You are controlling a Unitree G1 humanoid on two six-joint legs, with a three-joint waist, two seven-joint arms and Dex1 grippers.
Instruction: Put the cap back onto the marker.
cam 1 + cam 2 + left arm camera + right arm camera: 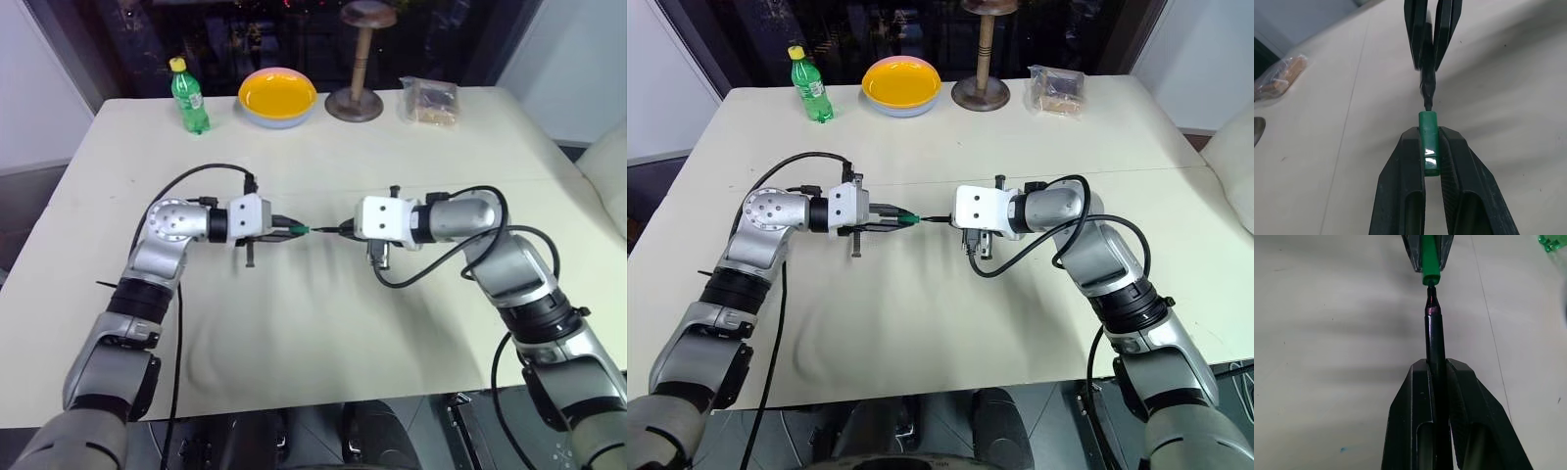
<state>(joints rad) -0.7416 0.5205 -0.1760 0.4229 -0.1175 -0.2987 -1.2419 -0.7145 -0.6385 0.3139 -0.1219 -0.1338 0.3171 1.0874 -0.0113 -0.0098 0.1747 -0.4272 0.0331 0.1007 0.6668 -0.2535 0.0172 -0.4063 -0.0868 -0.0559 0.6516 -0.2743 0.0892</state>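
Above the middle of the table my two grippers face each other. My left gripper [1427, 142] is shut on the small green cap [1428, 132], whose open end sticks out past the fingertips. My right gripper [1434, 363] is shut on the slim dark marker [1433, 328]. The marker's pointed tip [1431, 291] sits right at the cap's mouth, lined up with it. In the head views the cap [297, 230] and the marker [335, 231] meet between the two white wrist housings.
At the table's far edge stand a green soda bottle [189, 95], a yellow bowl [278, 96], a brown wooden stand [357, 98] and a clear bag of snacks [431, 101]. Black cables loop from both wrists. The table top is pale and bare.
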